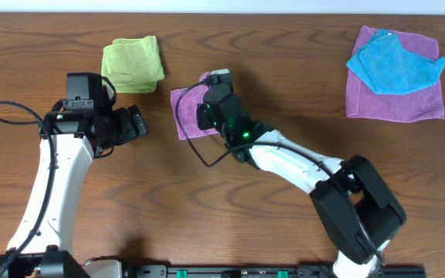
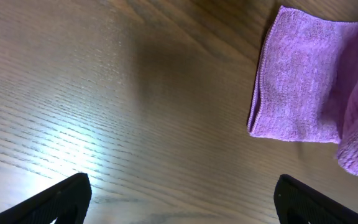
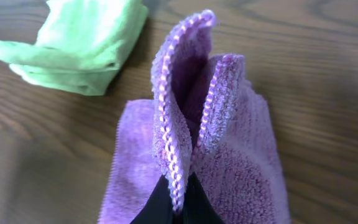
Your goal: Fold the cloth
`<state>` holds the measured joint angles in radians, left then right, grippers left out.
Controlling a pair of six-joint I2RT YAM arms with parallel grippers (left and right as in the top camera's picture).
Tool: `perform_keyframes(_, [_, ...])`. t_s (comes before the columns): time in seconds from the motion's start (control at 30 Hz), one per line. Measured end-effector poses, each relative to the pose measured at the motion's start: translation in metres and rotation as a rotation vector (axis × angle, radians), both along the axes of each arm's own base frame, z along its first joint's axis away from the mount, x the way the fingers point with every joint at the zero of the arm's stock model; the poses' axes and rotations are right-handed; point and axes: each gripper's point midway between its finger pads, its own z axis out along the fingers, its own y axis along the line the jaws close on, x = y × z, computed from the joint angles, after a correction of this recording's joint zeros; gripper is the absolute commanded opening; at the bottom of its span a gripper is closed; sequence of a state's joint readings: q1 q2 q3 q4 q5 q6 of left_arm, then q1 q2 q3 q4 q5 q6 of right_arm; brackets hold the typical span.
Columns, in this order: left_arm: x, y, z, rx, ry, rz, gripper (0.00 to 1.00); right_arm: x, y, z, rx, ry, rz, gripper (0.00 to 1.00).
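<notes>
Pinched in our clenched right gripper (image 3: 179, 202), a doubled edge of the cloth (image 3: 241, 168) stands up; the rest lies flat, left of centre in the overhead frame. Our left gripper (image 1: 134, 123) hangs spread and empty just left of it.

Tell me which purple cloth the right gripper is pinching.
The small folded purple cloth mid-table, beside the green cloth; the other purple cloth lies flat under the blue cloth, untouched.

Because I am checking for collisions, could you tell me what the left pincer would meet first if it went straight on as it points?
Most likely the bare table, since the open left pincer tilts downward; the mauve cloth lies ahead but off to one side. Depth is unclear.
</notes>
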<state>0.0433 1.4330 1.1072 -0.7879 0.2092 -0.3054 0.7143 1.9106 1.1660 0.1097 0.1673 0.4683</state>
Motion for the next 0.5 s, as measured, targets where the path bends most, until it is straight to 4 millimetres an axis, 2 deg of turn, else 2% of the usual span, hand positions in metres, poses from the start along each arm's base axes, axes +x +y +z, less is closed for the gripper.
perform_keyframes(0.27, [0.000, 0.000, 0.000, 0.000, 0.000, 0.000, 0.95, -0.013, 0.019, -0.004, 0.007, 0.002, 0.031, 0.01])
perform_keyframes(0.5, [-0.002, 0.000, -0.001, 0.000, 0.009, 0.000, 0.95, -0.009, 0.026, -0.016, 0.033, -0.004, 0.018, 0.02])
